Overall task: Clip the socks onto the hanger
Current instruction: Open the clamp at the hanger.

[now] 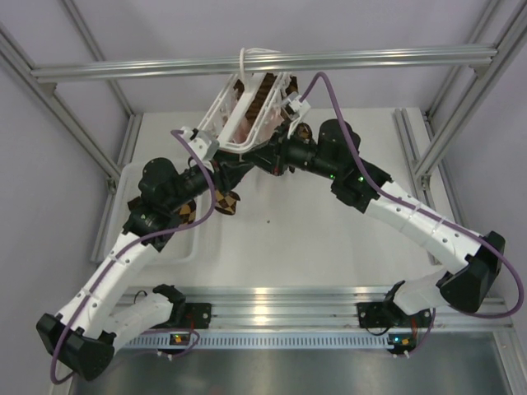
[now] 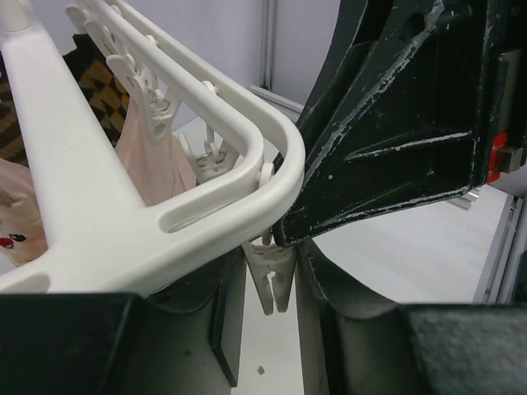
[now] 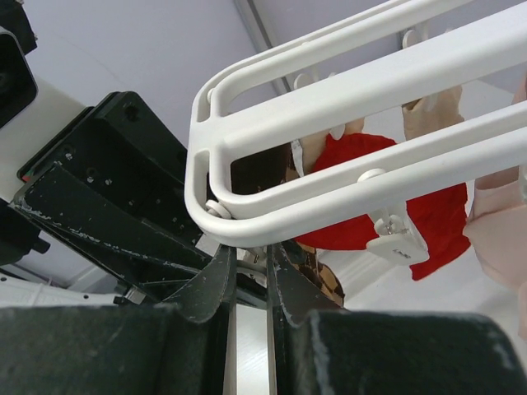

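at the hanger corner, left gripper pinches a clip; right gripper jaws are nearly shut and empty.

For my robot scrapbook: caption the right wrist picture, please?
Right fingers beneath a corner of the white hanger, red sock behind.

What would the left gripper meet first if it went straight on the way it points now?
Most likely the white clip hanging under the corner of the hanger. It sits between the jaws of the left gripper; they already hold it.
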